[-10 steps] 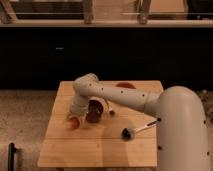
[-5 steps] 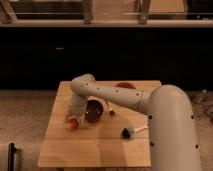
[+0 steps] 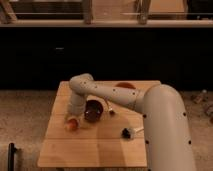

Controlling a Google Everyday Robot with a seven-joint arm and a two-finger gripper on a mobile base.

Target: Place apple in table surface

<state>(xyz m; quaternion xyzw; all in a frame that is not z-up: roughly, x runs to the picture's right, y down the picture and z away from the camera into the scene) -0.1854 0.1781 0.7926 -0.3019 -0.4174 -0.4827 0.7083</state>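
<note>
The apple is a small orange-red fruit, low on the left part of the light wooden table surface; I cannot tell whether it rests on the wood. My gripper is right above it, at the end of the arm that comes down from the elbow. The gripper hides the apple's top. The dark reddish-brown bowl stands just to the right of the gripper.
A flat orange-red dish lies at the table's back edge. A dark brush with a white handle lies right of centre. My pale arm covers the table's right side. A dark counter runs behind.
The gripper and apple have stayed almost in place, next to the bowl. The large arm segment at the right has moved a little.
</note>
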